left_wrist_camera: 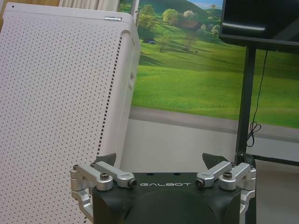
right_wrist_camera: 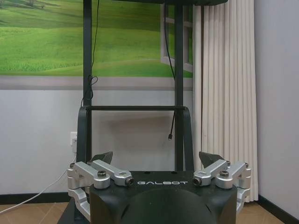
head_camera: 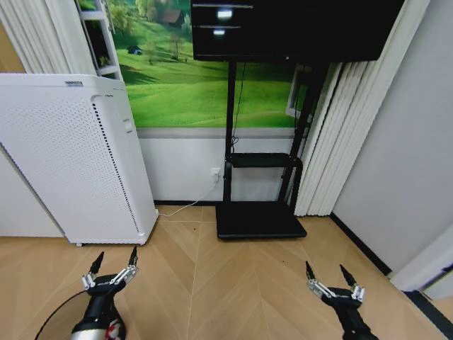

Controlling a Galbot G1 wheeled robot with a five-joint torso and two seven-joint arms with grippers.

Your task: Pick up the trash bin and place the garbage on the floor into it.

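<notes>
The trash bin and the garbage are out of view. The floor (head_camera: 212, 283) is light herringbone parquet stretching ahead of me. My left gripper (head_camera: 116, 256) hangs low on the left with its fingers spread open and nothing between them; in the left wrist view the left gripper (left_wrist_camera: 160, 161) points at a white perforated appliance. My right gripper (head_camera: 325, 270) hovers low on the right, also open and empty. In the right wrist view the right gripper (right_wrist_camera: 156, 157) faces a black stand.
A tall white perforated appliance (head_camera: 71, 156) stands on the left against the wall. A black screen stand (head_camera: 258, 219) with a flat base sits ahead, a cable (head_camera: 191, 202) trailing from it. White curtains (head_camera: 333, 142) and a grey wall close the right side.
</notes>
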